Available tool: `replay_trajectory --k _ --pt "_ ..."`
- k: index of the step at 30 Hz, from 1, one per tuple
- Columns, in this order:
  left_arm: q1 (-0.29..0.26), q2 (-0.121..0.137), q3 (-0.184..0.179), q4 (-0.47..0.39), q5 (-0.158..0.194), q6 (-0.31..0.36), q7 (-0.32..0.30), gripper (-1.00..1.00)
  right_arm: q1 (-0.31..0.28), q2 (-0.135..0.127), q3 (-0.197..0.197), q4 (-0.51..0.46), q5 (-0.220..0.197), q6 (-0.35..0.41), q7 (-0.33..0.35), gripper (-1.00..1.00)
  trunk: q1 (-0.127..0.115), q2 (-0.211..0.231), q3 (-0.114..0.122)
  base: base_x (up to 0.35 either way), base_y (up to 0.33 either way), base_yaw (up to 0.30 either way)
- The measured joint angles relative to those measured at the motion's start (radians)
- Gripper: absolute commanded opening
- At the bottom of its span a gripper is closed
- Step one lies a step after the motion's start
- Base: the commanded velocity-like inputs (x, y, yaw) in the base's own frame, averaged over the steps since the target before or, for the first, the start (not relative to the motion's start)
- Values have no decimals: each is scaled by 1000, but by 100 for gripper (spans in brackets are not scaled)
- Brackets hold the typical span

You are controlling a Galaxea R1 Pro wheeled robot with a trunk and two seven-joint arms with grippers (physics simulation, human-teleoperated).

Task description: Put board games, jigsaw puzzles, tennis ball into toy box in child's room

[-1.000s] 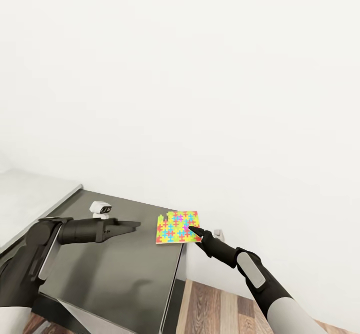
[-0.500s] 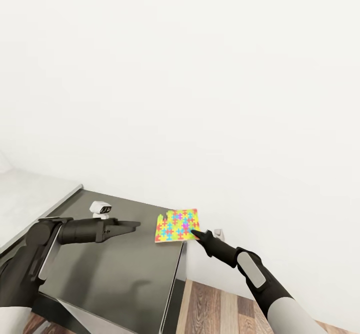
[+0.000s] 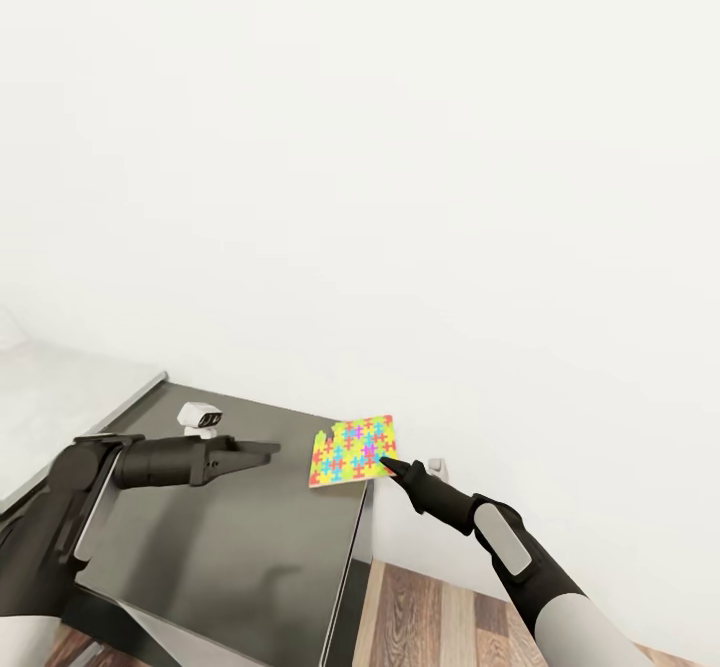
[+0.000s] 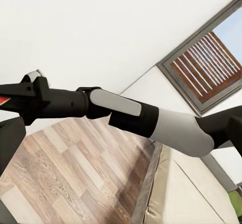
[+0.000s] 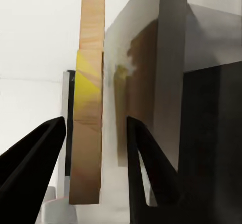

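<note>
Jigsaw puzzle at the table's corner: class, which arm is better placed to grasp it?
Right. The right gripper sits open at the jigsaw puzzle edge; the left gripper hovers open, apart, over the table.

The thin square jigsaw puzzle of yellow, blue, pink and green interlocking pieces (image 3: 353, 450) has slid a little toward the wall and toward the robot's left across the dark grey tabletop (image 3: 230, 537). A second ago its near right corner lay under the tip of the black right pincer (image 3: 388, 466); now that tip sits just at the puzzle's edge, having drawn slightly back toward the robot. The black left pincer (image 3: 268, 449) has stayed about where it was, and the camera has tilted slightly.
</note>
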Motion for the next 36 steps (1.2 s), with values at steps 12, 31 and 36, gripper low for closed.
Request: replay_trajectory --k 12,31,36 --pt "1 -1 1 -4 0 2 -20 100 0 0 -2 -3 1 1 -1 -100 -46 84 38 0 0 0" --pt "1 -1 -4 -4 -1 2 -20 100 0 -2 -4 -6 0 1 1 -100 -119 217 97 -39 0 0" --pt "1 -1 -7 -4 -1 2 -20 100 0 -2 -4 -6 0 1 1 -100 -137 252 113 -282 0 0"
